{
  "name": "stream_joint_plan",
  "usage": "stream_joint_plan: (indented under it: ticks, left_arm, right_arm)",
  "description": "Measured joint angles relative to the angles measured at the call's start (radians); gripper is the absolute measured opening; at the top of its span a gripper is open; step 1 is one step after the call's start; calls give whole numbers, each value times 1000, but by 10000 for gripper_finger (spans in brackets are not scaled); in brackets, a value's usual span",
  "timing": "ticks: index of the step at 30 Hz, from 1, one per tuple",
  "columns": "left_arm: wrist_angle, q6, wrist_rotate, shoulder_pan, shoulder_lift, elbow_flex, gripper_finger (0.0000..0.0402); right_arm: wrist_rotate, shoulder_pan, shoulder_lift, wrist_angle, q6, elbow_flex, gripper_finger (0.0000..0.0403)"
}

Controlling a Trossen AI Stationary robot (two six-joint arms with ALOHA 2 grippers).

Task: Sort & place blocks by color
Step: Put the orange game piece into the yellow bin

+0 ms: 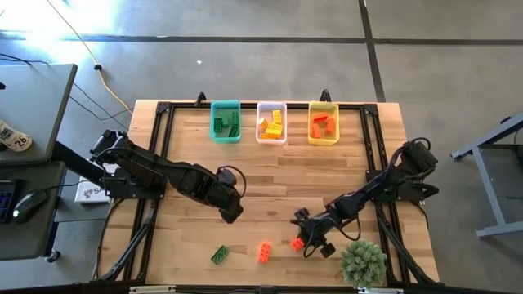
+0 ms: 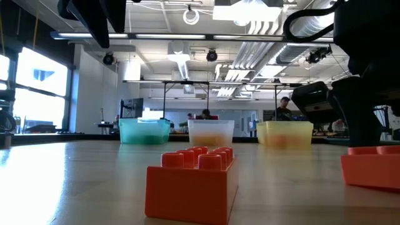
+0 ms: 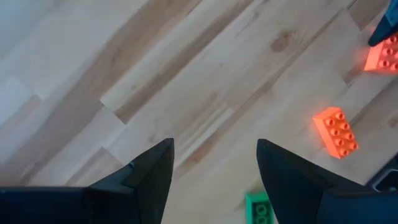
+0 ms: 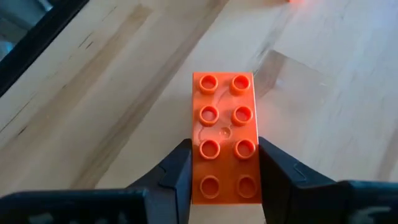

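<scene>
My right gripper [image 1: 304, 237] is low over the table's near right part, shut on an orange-red brick [image 4: 224, 124], which also shows in the low view [image 2: 375, 165]. My left gripper [image 1: 231, 208] hangs open and empty above the table's middle [image 3: 214, 146]. A second orange-red brick [image 1: 265, 251] and a green brick [image 1: 219, 255] lie flat on the table near its front edge, studs up. Other bricks lie in the teal bin [image 1: 225, 121], the clear bin [image 1: 271, 122] and the yellow bin [image 1: 323, 122] at the far edge. My right gripper pinches the orange-red brick by its two long sides [image 4: 198, 163], near the end closest to the wrist. The fingers [image 4: 177, 168] lie along the brick, which sits studs up. I cannot tell whether it rests on the table or hangs just above it.
A fuzzy green plant [image 1: 363, 261] stands at the near right corner, to the right of my right gripper and a little nearer the front. A dark frame [image 1: 163, 110] runs around the table's edges. Bare wood lies between the bins and the grippers.
</scene>
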Motion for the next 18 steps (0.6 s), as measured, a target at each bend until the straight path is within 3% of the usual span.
stream_joint_plan:
  ticks: [10,18]
  left_arm:
    - [-3,177,-87,30,0,0,216]
    - [-1,288,-240,93,0,0,216]
  right_arm:
    - [217,-54,-95,-55,165,-1,111]
    - [492,-209,-261,-188,255,-1,111]
